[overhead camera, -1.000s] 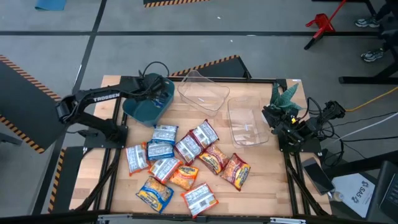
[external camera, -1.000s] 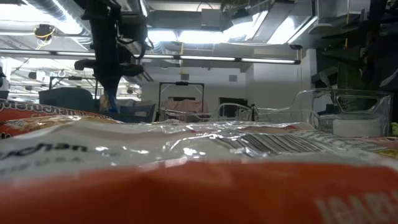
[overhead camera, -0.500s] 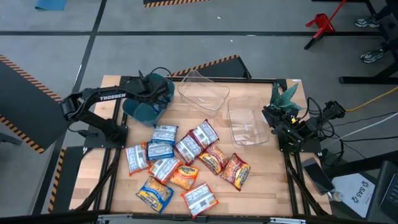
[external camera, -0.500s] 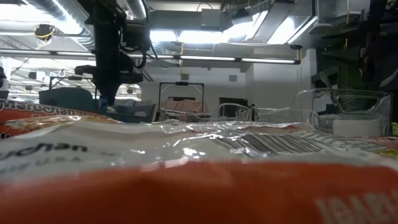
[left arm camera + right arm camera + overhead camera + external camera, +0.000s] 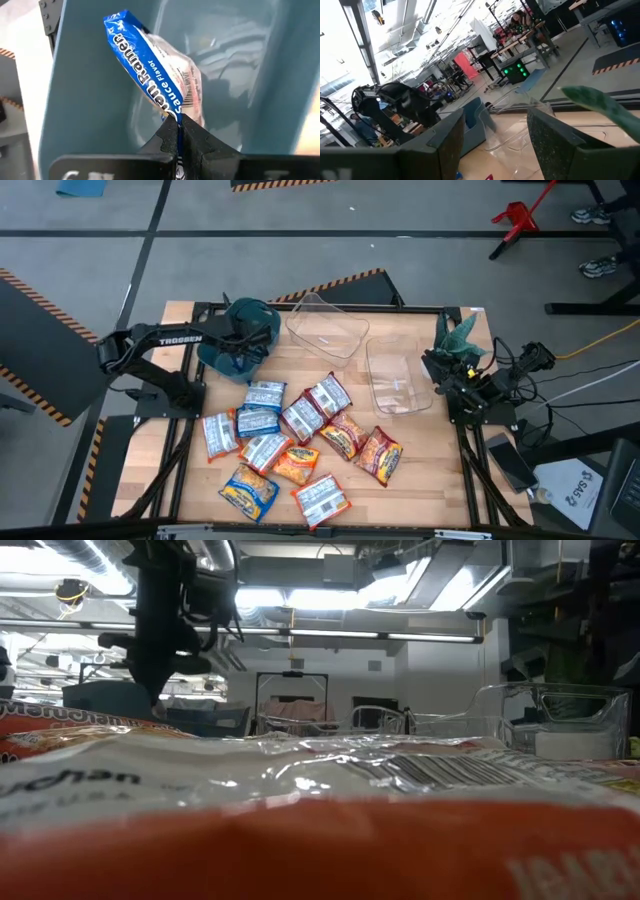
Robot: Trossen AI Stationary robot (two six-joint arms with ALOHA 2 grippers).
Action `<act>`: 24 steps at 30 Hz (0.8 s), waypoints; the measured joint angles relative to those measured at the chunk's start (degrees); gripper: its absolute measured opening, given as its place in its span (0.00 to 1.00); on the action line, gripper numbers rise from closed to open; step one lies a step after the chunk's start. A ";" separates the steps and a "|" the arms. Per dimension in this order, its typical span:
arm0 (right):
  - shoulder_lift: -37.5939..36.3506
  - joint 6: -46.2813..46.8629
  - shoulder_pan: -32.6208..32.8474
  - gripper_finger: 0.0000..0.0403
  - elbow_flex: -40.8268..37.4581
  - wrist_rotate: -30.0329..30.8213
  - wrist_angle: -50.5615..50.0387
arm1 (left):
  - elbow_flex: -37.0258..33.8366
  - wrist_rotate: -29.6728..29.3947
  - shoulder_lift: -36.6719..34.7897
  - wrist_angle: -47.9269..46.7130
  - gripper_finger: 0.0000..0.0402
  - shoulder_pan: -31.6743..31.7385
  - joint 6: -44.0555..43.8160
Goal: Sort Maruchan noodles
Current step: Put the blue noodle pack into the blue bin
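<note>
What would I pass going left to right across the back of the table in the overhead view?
Left gripper pinching a blue packet over the teal bin → tilted clear container → second clear container → right gripper, parked at the table's right edge.

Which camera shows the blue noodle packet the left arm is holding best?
The left wrist view: the blue packet is in the middle of it, pinched in the shut jaws over the teal bin. The high view hides it under the arm; other views don't show it.

Evenly and brightly lit from overhead in the high view, with soft, short shadows. Backlit at table height by glaring ceiling strip lights [image 5: 300,598] (arm reduced to a silhouette), nearest packets [image 5: 320,830] badly out of focus. Blown-out highlights through the right wrist view.
</note>
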 joint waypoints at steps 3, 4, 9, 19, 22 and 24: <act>0.01 0.02 0.00 0.51 0.00 0.03 -0.16 | 0.00 -0.93 0.00 2.95 0.00 -0.05 -0.92; -0.01 0.02 0.00 0.51 0.00 0.03 -0.15 | 0.00 -1.03 0.00 4.52 0.01 0.00 -0.89; -0.01 0.02 0.00 0.51 0.00 -0.04 -0.15 | 0.00 1.25 0.00 13.41 0.10 1.36 4.52; 0.01 -0.05 0.00 0.51 0.00 -0.04 -0.26 | 0.00 3.51 0.02 29.83 0.28 3.77 9.53; 0.00 -0.07 0.00 0.51 0.00 -0.02 -0.48 | 0.00 6.90 0.17 33.66 0.28 4.92 10.78; 0.01 -0.08 0.00 0.51 0.00 -0.02 -0.56 | 0.00 6.97 0.20 33.74 0.28 5.30 9.43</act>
